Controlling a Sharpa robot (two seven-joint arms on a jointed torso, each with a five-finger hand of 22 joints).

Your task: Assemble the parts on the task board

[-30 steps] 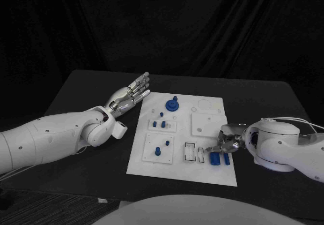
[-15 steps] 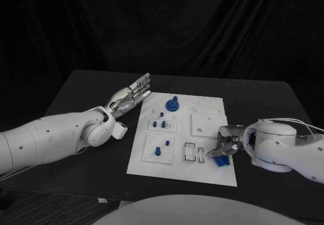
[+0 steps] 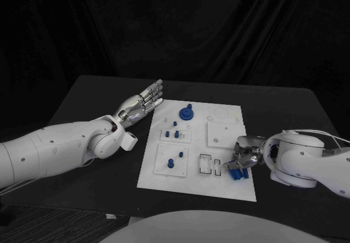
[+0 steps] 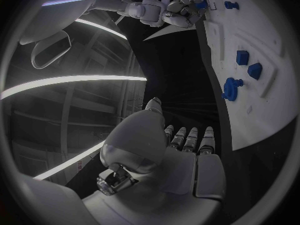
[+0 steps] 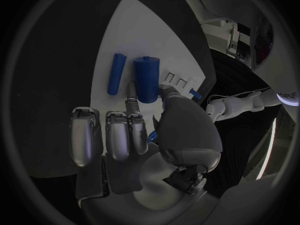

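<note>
The white task board (image 3: 197,179) lies mid-table. At its near right edge lie two blue cylinders, a thick one (image 5: 146,79) and a thin one (image 5: 115,73), seen in the head view as the blue cylinders (image 3: 238,174). My right hand (image 3: 247,153) reaches down onto them; its thumb and a finger pinch the far end of the thick cylinder, which lies flat on the board. My left hand (image 3: 138,104) hovers flat and open beside the board's far left corner, holding nothing. The left wrist view shows the right hand (image 4: 170,12) at the board's (image 4: 275,110) near right edge.
Other blue parts stand in the board: a gear-like piece (image 3: 186,112) at the far end, a pair of small blocks (image 3: 172,134) and a few pegs (image 3: 171,163). Two white slotted insets (image 3: 209,165) sit just left of the right hand. Black table surrounds the board.
My right hand has closed in on the cylinders, and the thick one has shifted slightly under its fingers. The left arm and hand have stayed still.
</note>
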